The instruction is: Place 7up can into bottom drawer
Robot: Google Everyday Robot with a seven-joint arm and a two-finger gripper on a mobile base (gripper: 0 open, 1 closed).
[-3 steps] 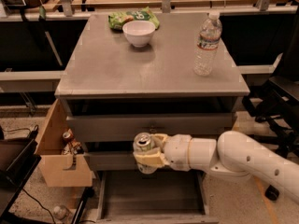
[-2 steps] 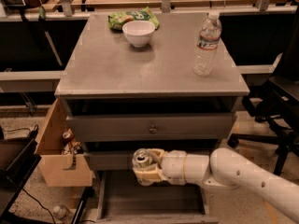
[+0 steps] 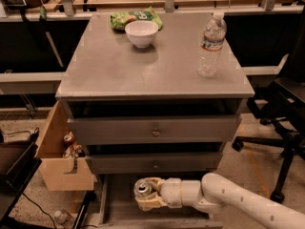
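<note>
The 7up can shows its silver top with pull tab; it stands upright inside my gripper, low at the front of the cabinet. The gripper is shut on the can, its tan fingers wrapping the can's sides. My white arm reaches in from the lower right. The bottom drawer is pulled open below the two knobbed drawers; its grey floor and left wall show. The can is held over the drawer's left-middle part; whether it touches the floor I cannot tell.
On the cabinet top stand a clear water bottle, a white bowl and a green chip bag. A tan cardboard box with a reddish-brown can stands on the floor at the left. An office chair is at the right.
My gripper has moved down and slightly left with the can, from the level of the lower knobbed drawer into the open bottom drawer.
</note>
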